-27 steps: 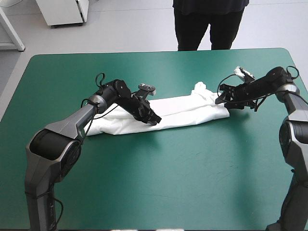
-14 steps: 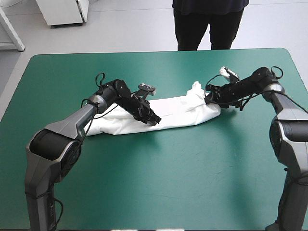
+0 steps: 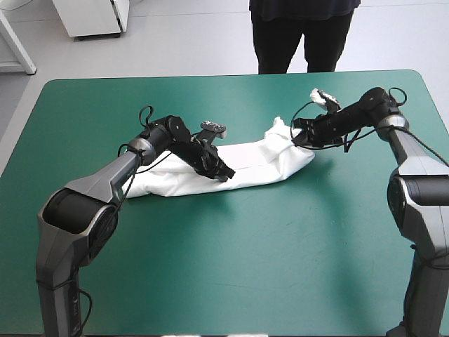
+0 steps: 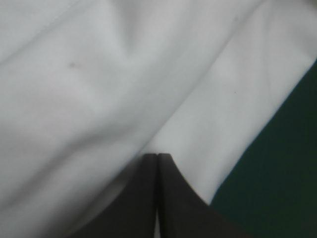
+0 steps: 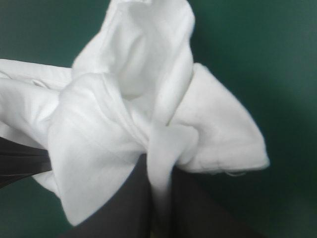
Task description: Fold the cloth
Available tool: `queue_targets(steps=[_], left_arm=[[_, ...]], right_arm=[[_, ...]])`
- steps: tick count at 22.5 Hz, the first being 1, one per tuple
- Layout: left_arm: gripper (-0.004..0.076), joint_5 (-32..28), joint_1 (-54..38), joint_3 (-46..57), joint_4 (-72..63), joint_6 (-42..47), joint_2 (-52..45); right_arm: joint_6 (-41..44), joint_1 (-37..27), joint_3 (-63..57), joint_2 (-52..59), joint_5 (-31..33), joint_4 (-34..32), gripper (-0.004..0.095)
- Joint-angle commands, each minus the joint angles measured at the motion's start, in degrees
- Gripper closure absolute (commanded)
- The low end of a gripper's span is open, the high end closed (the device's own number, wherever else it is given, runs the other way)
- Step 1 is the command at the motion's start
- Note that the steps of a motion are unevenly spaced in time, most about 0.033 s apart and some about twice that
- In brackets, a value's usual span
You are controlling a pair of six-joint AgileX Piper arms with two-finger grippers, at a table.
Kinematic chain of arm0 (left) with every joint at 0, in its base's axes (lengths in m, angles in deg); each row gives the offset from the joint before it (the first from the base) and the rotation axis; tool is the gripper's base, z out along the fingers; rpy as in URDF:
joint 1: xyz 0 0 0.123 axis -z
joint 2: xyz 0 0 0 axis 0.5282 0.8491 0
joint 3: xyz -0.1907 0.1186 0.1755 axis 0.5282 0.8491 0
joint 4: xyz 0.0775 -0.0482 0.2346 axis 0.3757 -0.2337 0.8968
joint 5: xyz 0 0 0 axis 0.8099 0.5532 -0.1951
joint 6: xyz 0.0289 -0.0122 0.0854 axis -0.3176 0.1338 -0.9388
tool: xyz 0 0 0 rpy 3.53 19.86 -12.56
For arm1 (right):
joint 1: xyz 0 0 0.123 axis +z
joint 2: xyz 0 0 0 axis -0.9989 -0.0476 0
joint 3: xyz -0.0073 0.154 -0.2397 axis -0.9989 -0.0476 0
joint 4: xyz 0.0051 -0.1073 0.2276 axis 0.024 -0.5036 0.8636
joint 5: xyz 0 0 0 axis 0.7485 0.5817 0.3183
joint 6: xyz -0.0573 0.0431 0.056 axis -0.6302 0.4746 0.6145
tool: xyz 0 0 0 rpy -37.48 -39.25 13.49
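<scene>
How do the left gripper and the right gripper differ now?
The left gripper lies low on the middle of the T-shirt; the right gripper holds its end raised. Cloth lies flat at the left gripper, bunched at the right. Both are shut on the T-shirt.

The T-shirt (image 3: pixel 252 165) lies on the counter (image 3: pixel 231 267) just beyond its middle, a long band running from 9 o'clock to 3 o'clock. The left gripper (image 3: pixel 226 173) sits on the band's 6 o'clock edge, about midway along it. The right gripper (image 3: pixel 300 137) is at the 3 o'clock end, which is bunched between its fingers and lifted off the counter.
</scene>
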Motion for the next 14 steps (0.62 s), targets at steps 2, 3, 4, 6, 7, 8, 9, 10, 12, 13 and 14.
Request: queue_targets(steps=[2, 3, 4, 6, 7, 8, 9, 10, 12, 13, 14], left_arm=[[0.0746, 0.1, 0.0, -1.4, -0.3, 0.5, -3.4], [0.0746, 0.1, 0.0, -1.4, -0.3, 0.5, -3.4], [0.0746, 0.1, 0.0, -1.4, -0.3, 0.5, -3.4], [0.0746, -0.1, 0.0, -1.4, -0.4, 0.5, -3.4], [0.0746, -0.1, 0.0, -1.4, -0.4, 0.5, -3.4], [0.0746, -0.1, 0.0, -1.4, -0.5, 0.5, -3.4], [0.0746, -0.1, 0.0, -1.4, -0.5, 0.5, -3.4], [0.0746, -0.1, 0.0, -1.4, -0.5, 0.5, -3.4], [0.0746, -0.2, 0.0, -1.4, -0.5, 0.5, -3.4], [0.0746, -0.4, 0.0, -1.4, -0.5, 0.5, -3.4], [0.0746, -0.4, 0.0, -1.4, -0.5, 0.5, -3.4]], right_arm=[[-0.4, -0.5, 3.3, 9.6, 2.1, 3.3, 0.0921], [-0.4, -0.7, 3.3, 10.6, 2.3, 3.1, 0.0921], [-0.4, -0.9, 3.3, 11.9, 2.5, 3.1, 0.0921], [-0.4, -1.0, 3.3, 13.9, 2.5, 3.1, 0.0921], [-0.5, -1.0, 3.3, 14.4, 2.5, 3.1, 0.0921], [-0.7, -1.0, 3.3, 15.1, 2.6, 3.1, 0.0921], [-0.7, -1.0, 3.3, 15.3, 2.6, 3.1, 0.0921], [-0.7, -1.0, 3.3, 15.5, 2.7, 3.1, 0.0921], [-0.7, -1.0, 3.3, 15.5, 3.0, 3.2, 0.0921], [-0.7, -1.0, 3.3, 15.5, 3.2, 3.2, 0.0921], [-0.7, -1.0, 3.3, 15.5, 3.2, 3.1, 0.0921]])
